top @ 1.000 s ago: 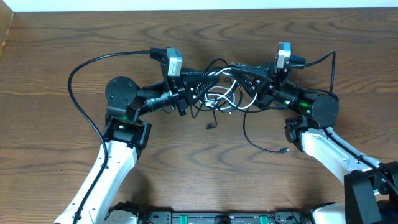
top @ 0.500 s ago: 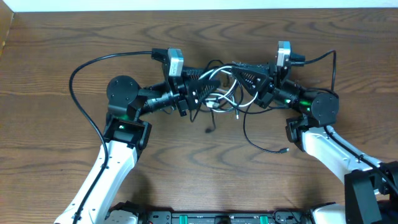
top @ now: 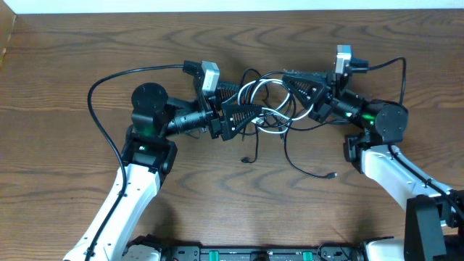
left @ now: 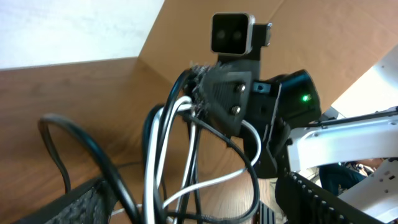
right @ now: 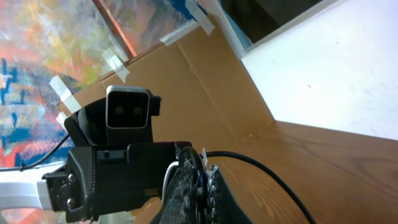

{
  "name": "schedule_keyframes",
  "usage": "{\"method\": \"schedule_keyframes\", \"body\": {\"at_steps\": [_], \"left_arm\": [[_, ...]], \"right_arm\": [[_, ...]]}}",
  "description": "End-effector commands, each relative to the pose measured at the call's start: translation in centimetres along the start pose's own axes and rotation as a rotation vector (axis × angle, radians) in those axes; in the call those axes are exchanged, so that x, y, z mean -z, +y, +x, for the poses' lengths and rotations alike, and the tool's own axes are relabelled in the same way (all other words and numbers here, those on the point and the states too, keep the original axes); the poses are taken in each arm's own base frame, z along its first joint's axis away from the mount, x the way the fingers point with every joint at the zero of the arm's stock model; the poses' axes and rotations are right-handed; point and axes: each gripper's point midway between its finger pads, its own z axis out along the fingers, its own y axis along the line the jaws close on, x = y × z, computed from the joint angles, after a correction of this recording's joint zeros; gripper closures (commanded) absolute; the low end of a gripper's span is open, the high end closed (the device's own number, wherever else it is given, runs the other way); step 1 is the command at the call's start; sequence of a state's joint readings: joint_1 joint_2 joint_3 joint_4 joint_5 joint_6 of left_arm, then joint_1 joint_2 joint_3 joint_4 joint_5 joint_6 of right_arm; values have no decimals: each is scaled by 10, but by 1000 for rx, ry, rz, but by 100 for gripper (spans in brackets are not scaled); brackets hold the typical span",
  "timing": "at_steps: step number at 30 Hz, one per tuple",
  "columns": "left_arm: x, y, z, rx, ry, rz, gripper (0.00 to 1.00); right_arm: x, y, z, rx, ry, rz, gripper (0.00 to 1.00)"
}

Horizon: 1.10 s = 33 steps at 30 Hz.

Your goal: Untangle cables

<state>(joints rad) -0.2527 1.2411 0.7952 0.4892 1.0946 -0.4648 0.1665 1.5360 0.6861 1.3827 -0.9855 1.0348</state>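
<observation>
Looking down, we see tangled cables (top: 270,119) bunched between both tools over the brown surface (top: 65,58). Our right tool (top: 288,78) pinches black and white strands; our left tool (top: 248,112) stands spread beside them.

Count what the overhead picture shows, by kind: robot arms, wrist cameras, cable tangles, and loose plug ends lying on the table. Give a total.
Robot arms: 2, left arm and right arm
Wrist cameras: 2, left wrist camera and right wrist camera
Cable tangle: 1
Loose plug ends: 2, near plug end and far-right plug end
Total: 7
</observation>
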Motion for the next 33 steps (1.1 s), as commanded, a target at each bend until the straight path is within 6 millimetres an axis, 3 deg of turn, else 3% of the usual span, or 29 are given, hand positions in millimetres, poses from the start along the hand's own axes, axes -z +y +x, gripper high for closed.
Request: {"method": "schedule_keyframes", "body": {"at_steps": [1, 8, 30, 33], "left_arm": [[1, -4, 2, -45, 19, 6, 16], [2, 5, 21, -28, 81, -23, 15], [11, 21, 71, -3, 236, -82, 15], [15, 36, 79, 35, 257, -172, 30]], "right_arm": [[11, -4, -6, -24, 14, 11, 99], [25, -13, -10, -47, 22, 37, 99], [37, -26, -11, -81, 27, 83, 99], [37, -26, -11, -78, 27, 83, 99]]}}
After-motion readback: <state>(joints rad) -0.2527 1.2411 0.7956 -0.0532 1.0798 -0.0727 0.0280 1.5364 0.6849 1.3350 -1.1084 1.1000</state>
